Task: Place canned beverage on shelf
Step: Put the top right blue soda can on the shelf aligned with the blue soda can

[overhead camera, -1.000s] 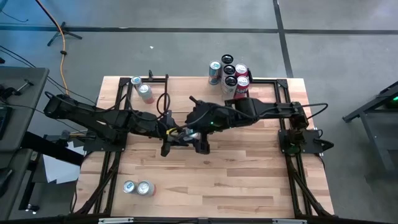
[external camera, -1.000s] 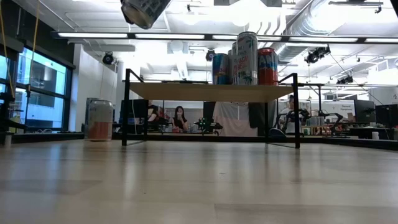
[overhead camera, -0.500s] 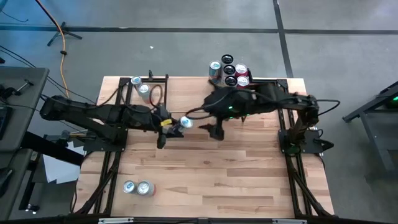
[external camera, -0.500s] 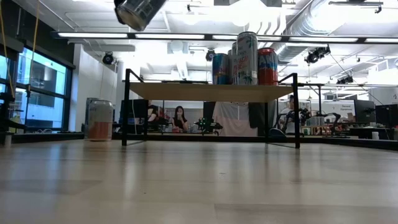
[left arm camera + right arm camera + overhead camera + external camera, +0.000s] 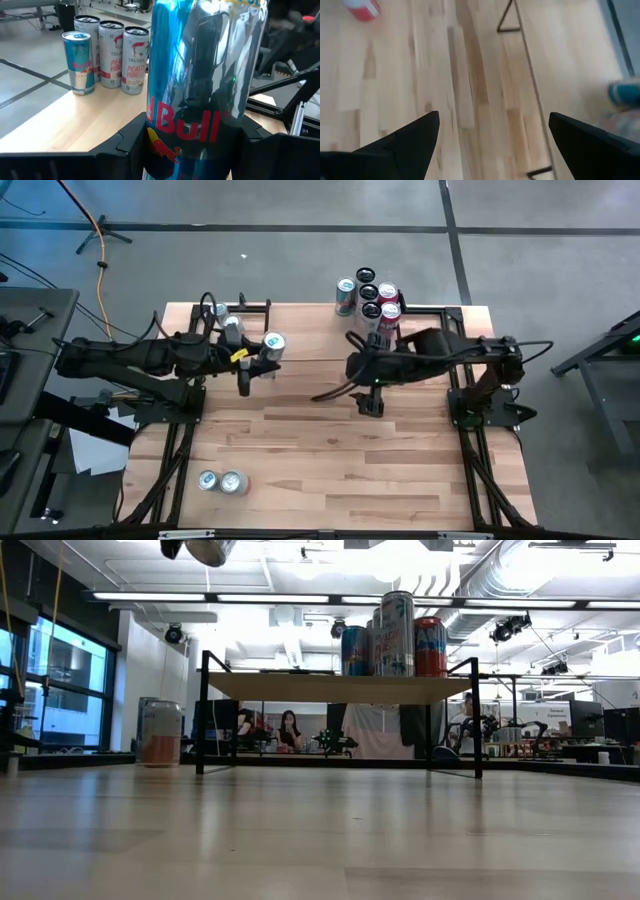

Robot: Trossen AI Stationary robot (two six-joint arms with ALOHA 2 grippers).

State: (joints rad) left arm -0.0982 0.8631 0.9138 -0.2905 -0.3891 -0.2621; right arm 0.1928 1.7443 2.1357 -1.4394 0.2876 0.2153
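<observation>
Since the earlier frames the two arms have drawn apart: the left gripper (image 5: 262,352) has carried the blue can (image 5: 272,345) from the middle of the table (image 5: 330,470) toward the far left, and the right gripper (image 5: 368,402) has pulled back toward the right side, holding nothing.

Nearest, by the table's near-left corner, two spare cans (image 5: 221,481) lie waiting.

Mid-table, the right gripper hangs over bare wood with its fingers (image 5: 405,142) spread wide, presumably to stay clear of the other arm's path.

Farther back, the left gripper pinches the blue can around its lower body (the wrist view shows the fingers (image 5: 125,145) on either side of it), which leaves its base free for setting down. The can is in the air, above the level of the shelf (image 5: 340,686) in the low view.

At the far edge, the shelf's right end carries a cluster of cans (image 5: 368,297); two more cans (image 5: 227,321) sit near the table's far-left corner. The shelf's left part looks open, a likely target.
</observation>
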